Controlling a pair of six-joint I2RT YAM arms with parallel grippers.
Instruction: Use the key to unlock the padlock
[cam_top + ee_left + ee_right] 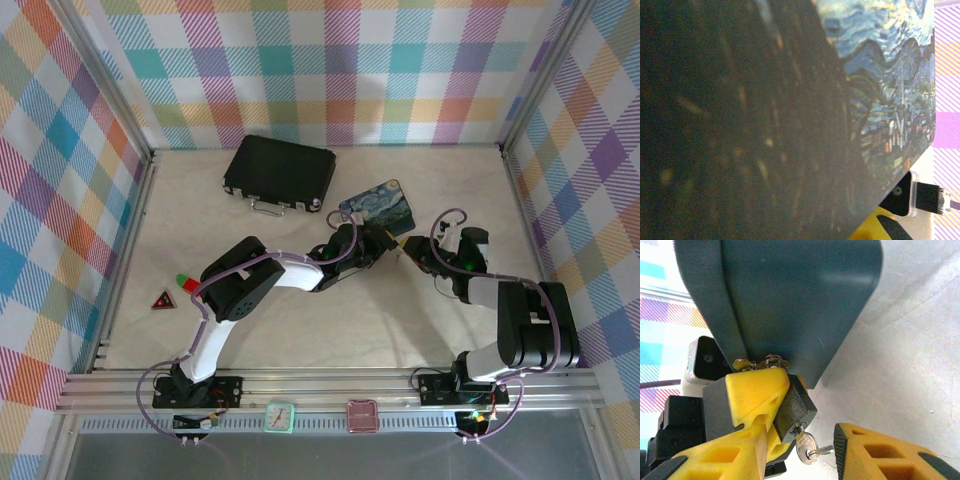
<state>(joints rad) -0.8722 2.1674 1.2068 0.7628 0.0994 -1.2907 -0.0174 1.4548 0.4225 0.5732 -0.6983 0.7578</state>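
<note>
The small dark padlock (796, 409) hangs from the brass latch (765, 361) of the Starry-Night box (375, 205). My left gripper (378, 240) is shut on the padlock body, its yellow fingers (757, 390) pinching it from the left. The silvery key (805, 446) sits in the keyhole, its round head hanging down with a thin ring piece pointing right. My right gripper (799, 454) is open around the key. Its right pad (841, 452) is just short of the ring piece. In the left wrist view the box print (880, 75) covers the left jaws.
A black briefcase (280, 175) lies behind and left of the box. A small red triangle (162, 299) rests near the left wall. Checked walls enclose the table (350, 320) on three sides. The right wrist's camera housing (905, 195) shows beside the box.
</note>
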